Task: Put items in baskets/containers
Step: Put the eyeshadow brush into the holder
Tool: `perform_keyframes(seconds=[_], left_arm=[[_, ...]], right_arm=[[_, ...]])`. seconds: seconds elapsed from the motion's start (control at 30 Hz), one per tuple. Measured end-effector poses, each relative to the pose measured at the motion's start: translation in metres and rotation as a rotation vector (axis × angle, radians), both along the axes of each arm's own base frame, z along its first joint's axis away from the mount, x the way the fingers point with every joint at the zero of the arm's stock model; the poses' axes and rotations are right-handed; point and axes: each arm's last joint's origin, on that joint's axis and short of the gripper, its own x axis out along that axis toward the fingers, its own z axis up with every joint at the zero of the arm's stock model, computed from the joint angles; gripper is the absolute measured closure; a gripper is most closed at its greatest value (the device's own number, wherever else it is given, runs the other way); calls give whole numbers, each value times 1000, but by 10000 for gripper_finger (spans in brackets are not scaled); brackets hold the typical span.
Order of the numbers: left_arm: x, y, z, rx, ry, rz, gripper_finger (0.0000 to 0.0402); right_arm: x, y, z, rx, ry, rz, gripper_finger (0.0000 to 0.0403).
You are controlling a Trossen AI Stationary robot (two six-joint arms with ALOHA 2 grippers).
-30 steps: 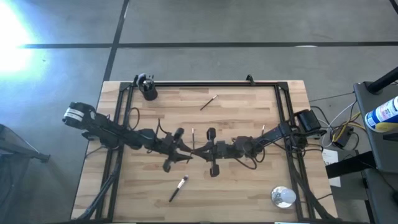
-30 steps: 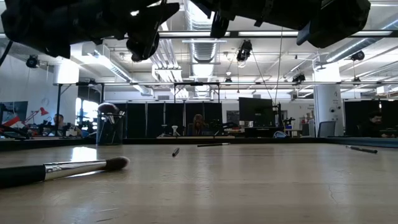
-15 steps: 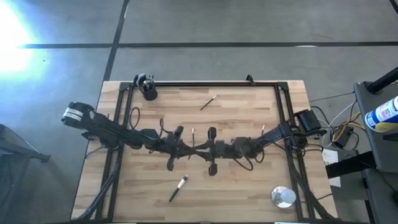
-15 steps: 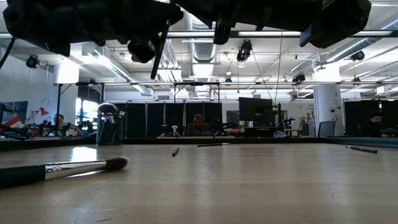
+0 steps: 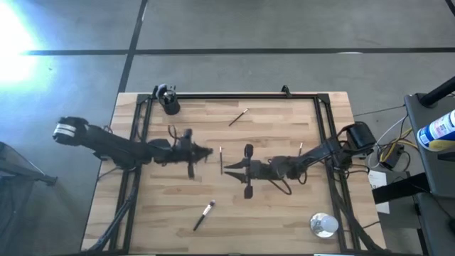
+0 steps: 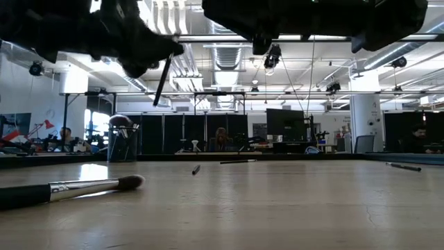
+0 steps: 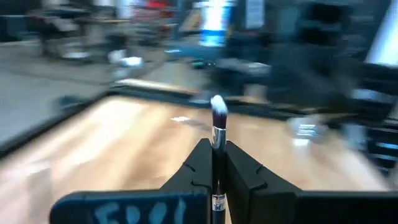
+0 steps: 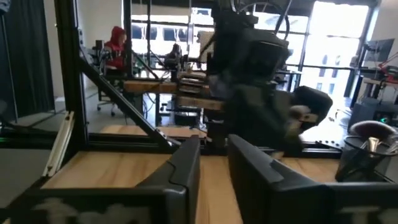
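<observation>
Above the bench's middle, a makeup brush (image 7: 217, 134) stands clamped in the left claw (image 5: 206, 151).
Bristles point away from the wrist, the handle pinched high between the fingers (image 7: 245, 177); the black cup (image 5: 169, 102) sits at the far-left corner. Held so near its end, the brush could pivot or slip and miss the narrow cup. The right claw (image 5: 226, 168) hangs nearby, parted, empty. Any writing is unreadable.

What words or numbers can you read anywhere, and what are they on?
Left gripper, shut on a makeup brush: pale handwriting on its body, too blurred to read.
Blue bottle beside the table: label too small to read.
White band on the left arm: no readable text.
Nothing else is readable.
</observation>
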Motion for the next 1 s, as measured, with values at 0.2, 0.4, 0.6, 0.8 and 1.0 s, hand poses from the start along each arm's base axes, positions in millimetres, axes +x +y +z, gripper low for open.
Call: perform_keyframes(seconds=[0.2,0.4,0.6,0.8,1.0], left_arm=[[-21,56,2,50,68,438,388],[-49,119,12,116,43,841,388],[-81,168,16,159,-18,1083,388],[-96,195,5,128,15,1120,388],[-91,206,-19,91,141,1123,388]], right_arm=[[-12,-4,-5,-3,15,-26,391],[-15,-5,-7,0,9,-28,394],[-16,-4,-8,-1,13,-25,394],[-16,-4,-9,-7,16,-23,394],[-16,-4,-9,-7,16,-21,394]])
